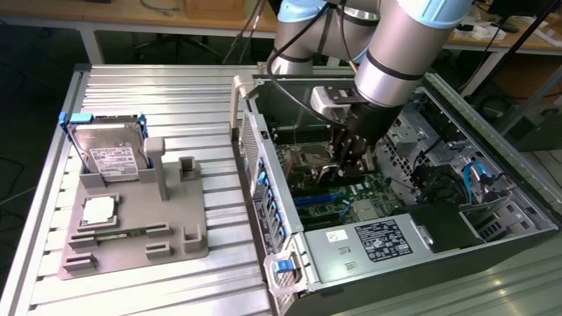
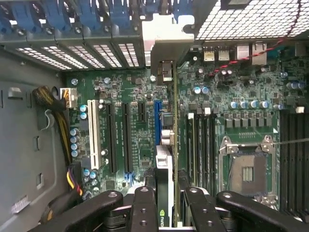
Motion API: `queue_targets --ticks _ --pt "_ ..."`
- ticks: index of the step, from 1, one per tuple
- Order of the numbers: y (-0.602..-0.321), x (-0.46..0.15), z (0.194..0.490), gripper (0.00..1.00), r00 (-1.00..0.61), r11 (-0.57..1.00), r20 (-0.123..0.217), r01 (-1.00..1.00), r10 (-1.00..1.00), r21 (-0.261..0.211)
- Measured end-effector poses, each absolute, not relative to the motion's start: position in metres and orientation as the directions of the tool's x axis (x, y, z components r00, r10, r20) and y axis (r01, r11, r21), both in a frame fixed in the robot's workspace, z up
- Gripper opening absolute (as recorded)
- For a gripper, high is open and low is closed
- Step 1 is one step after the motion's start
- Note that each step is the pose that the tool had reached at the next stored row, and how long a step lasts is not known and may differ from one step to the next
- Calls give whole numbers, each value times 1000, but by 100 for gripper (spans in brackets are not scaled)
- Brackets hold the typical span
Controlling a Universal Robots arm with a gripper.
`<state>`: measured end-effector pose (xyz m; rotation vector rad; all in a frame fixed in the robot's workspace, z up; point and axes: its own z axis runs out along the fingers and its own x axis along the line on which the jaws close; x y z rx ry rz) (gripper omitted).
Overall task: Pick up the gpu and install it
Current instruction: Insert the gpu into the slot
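Note:
My gripper (image 1: pixel 349 157) is down inside the open computer case (image 1: pixel 263 164), shut on the gpu (image 2: pixel 164 164). In the wrist view the card is seen edge-on between my fingers (image 2: pixel 144 209), with its silver bracket (image 2: pixel 166 46) at the far end against the case's rear slot openings. It runs along the blue expansion slot (image 2: pixel 156 121) on the green motherboard (image 2: pixel 120 87). Whether the card sits in the slot I cannot tell. In the exterior view the gpu (image 1: pixel 330 170) shows as a pale metal piece below my fingers, above the motherboard (image 1: pixel 338 194).
A grey fixture (image 1: pixel 176 230) at the exterior view's left holds a silver hard drive (image 1: pixel 110 155) in a blue frame, a small square chip (image 1: pixel 99 209) and a memory stick (image 1: pixel 118 234). Inside the case are the power supply (image 1: pixel 369 243), the CPU socket (image 2: pixel 247 169) and yellow-black cables (image 2: pixel 55 101).

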<state>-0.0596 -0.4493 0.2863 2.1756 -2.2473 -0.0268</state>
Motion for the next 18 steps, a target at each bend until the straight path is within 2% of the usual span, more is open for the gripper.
queue_targets --ticks 18 --pt "-455 -69 272 27 -23 23 -2 -999 -1000 22"
